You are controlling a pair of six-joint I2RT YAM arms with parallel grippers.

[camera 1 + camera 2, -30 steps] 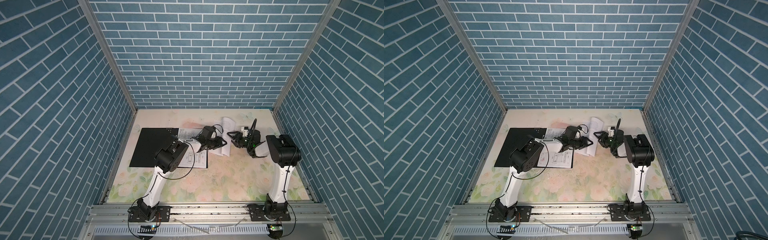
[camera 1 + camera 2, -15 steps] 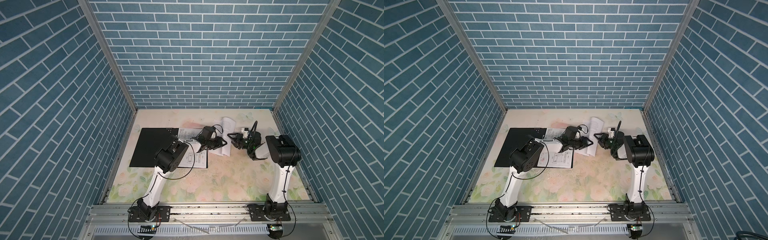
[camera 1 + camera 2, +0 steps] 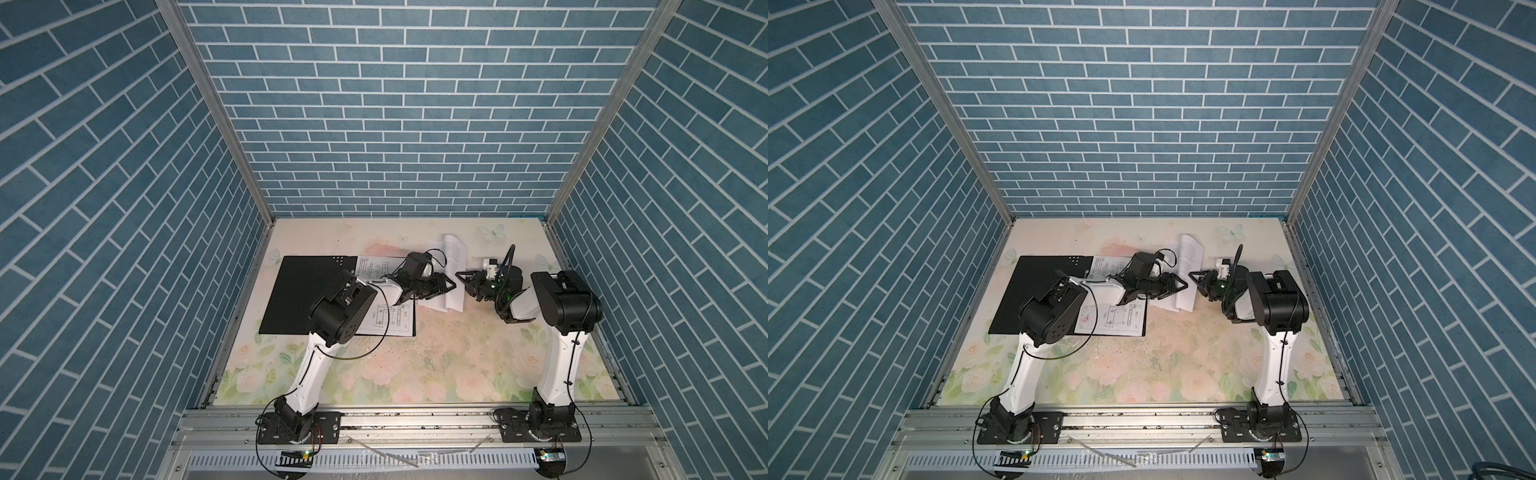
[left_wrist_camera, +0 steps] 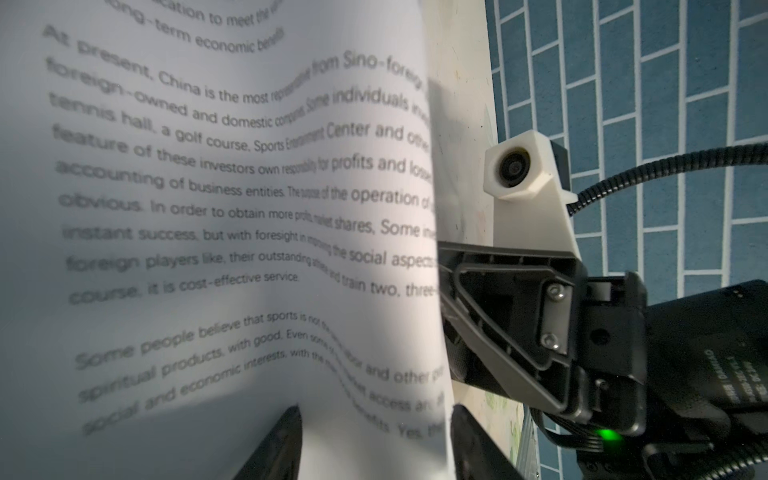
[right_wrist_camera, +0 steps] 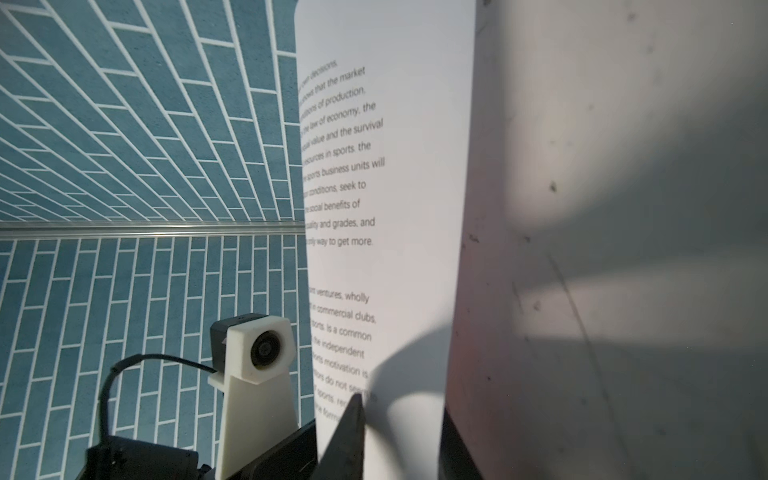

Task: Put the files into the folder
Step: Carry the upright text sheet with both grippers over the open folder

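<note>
The folder lies open at the left, black inside up. A file with line drawings lies on its right half. A text-only file stands curled at the middle back. My left gripper and right gripper meet tip to tip at this sheet's right edge. In the left wrist view the bowed sheet runs between the left gripper, whose jaws stand wide apart. In the right wrist view the sheet's edge sits inside the right gripper; a narrow gap still shows between its jaws.
The floral table mat runs to a metal rail at the front. Blue brick walls close in the back and both sides. The right arm's elbow stands near the right wall.
The right jaws have narrowed around the text sheet's edge. The left jaws have opened a little wider. Both arms have stayed almost in place.
</note>
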